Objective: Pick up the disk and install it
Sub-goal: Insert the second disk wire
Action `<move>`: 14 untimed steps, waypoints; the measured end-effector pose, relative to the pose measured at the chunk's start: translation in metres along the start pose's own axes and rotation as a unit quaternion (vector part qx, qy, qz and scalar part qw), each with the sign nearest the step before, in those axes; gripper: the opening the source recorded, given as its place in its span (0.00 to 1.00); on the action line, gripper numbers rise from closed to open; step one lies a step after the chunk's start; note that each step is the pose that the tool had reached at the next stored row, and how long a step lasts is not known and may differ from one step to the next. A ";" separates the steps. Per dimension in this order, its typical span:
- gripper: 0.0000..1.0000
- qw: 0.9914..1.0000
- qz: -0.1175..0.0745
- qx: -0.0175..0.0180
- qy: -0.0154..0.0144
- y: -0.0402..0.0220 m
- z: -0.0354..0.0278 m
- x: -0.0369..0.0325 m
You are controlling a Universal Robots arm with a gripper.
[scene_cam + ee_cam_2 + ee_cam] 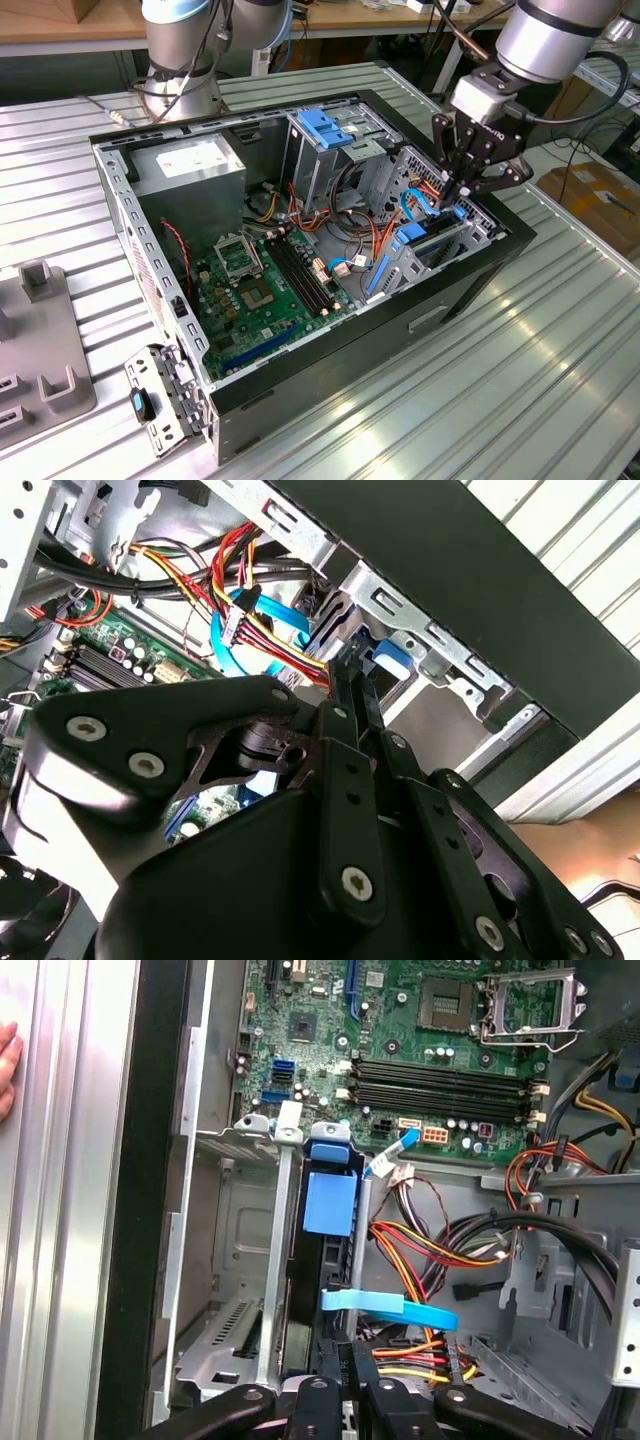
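Your gripper [462,190] has its fingers [322,1407] pinched together on the disk [328,1203], which stands on edge in the drive bay [225,1290] at the case's [480,285] 3 o'clock side in the exterior view. Motherboard [265,290] sits near 9 o'clock of it.

The gripper [345,1380] covers the disk's [328,1205] near end, and bay metal hides its label faces.
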State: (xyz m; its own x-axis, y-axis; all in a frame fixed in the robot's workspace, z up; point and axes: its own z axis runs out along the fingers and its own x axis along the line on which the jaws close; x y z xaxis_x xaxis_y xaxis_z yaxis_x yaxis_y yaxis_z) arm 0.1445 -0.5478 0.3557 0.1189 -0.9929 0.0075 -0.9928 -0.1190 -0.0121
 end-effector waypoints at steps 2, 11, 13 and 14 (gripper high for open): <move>0.16 1.000 0.000 0.000 0.000 0.0014 0.0007 0.0009; 0.16 1.000 0.000 0.000 0.000 0.0027 0.0031 0.0008; 0.16 1.000 0.000 0.000 0.000 0.0034 0.0035 0.0008; 0.16 1.000 0.000 0.000 0.000 0.0040 0.0038 0.0007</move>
State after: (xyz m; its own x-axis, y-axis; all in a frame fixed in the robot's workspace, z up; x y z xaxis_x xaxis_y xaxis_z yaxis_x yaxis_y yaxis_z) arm 0.1407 -0.5490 0.3519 0.1187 -0.9929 0.0076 -0.9928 -0.1188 -0.0121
